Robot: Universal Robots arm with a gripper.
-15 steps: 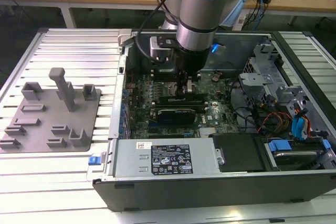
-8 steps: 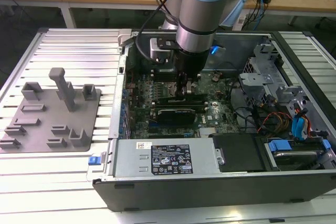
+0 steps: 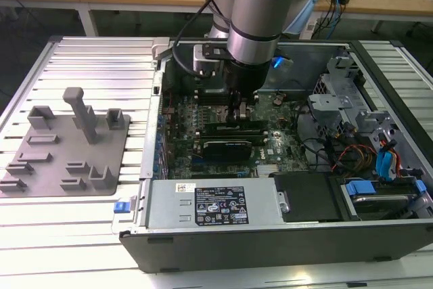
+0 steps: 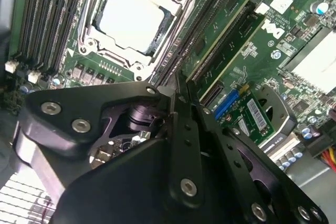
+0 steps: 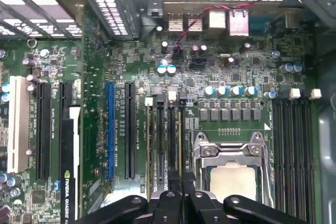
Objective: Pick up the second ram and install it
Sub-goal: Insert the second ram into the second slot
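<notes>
The second ram (image 3: 229,126) is a thin dark-green stick standing on edge in a slot beside the CPU socket (image 4: 131,19), inside the open computer case. My gripper (image 3: 238,117) reaches straight down onto it, the fingers (image 4: 185,129) pressed together over the stick's middle. In the second wrist view the second ram (image 4: 223,18) runs away from the fingertips, with another green stick (image 4: 237,40) seated right beside it. In the first wrist view the second ram (image 5: 180,140) lines up with my gripper (image 5: 182,195).
A black expansion card (image 3: 226,147) sits in a slot just past the memory slots. Drive cage and cables (image 3: 352,106) fill the exterior view's right of the case (image 3: 152,167). A grey fixture plate (image 3: 67,147) lies on the slatted table at the exterior view's left.
</notes>
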